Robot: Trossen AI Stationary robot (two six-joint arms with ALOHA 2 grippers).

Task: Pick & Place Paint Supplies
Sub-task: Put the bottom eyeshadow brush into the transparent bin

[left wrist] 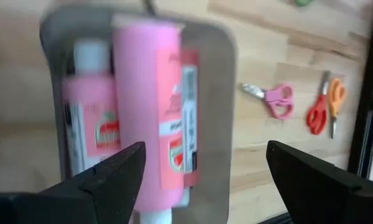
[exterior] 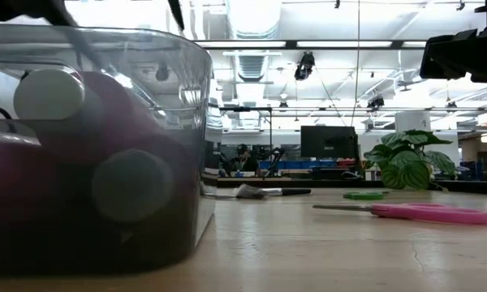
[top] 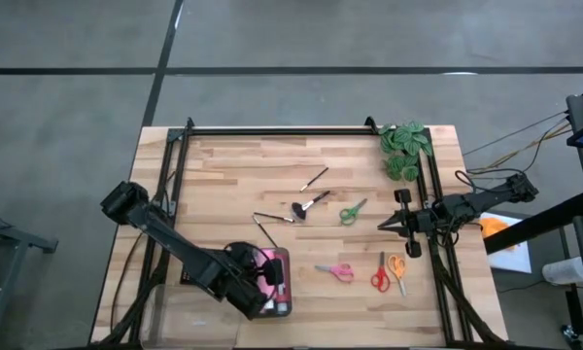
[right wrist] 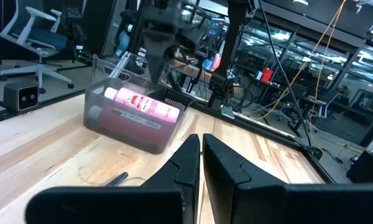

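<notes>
Left gripper (top: 262, 282) hung over the clear tray (top: 284, 261), jaws released, pink bottles (left wrist: 155, 106) lying inside. Right gripper (top: 387, 224) waited at the table's right edge, jaws clenched, empty

Table: a wooden table (top: 233, 156) carried everything.
Near edge: a clear tray (top: 284, 292) (pink bottles inside).
Middle: thin brushes (top: 314, 178), fluffy brush (top: 309, 204), green scissors (top: 352, 211).
Right: pink scissors (top: 336, 271), red scissors (top: 380, 275), orange scissors (top: 397, 269).
Far corner: leafy plant (top: 404, 148).
</notes>
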